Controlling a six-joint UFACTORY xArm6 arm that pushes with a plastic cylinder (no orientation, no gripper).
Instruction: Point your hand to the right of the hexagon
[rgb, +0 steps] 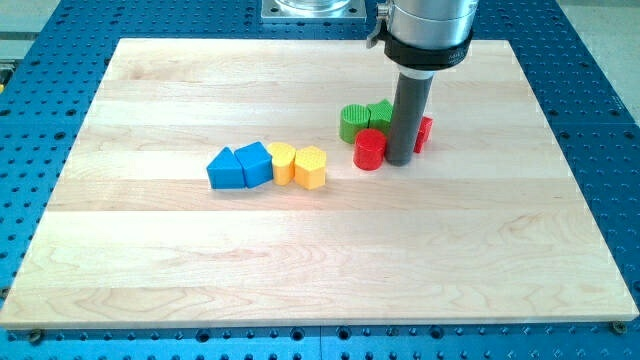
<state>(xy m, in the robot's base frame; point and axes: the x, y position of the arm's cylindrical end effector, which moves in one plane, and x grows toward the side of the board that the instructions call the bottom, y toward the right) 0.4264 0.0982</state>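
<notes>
My tip (397, 162), a bare rod gripping nothing, is sitting beside the red cylinder (369, 150), needing a lift and 1 leftward move over it to just right of the yellow hexagon (311, 167).

The tip (398, 162) is boxed in — red cylinder (369, 150) touching its left, green blocks (354, 122) behind, another red block (425, 132) right. Toward the view's bottom, the wooden board (300, 260) lies open.

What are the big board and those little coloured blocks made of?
The board looks like pale wood, matt, with visible grain and plank seams. The yellow hexagon block and red cylinder look like moulded plastic or painted wood; their flat, even colour leaves that open.
</notes>
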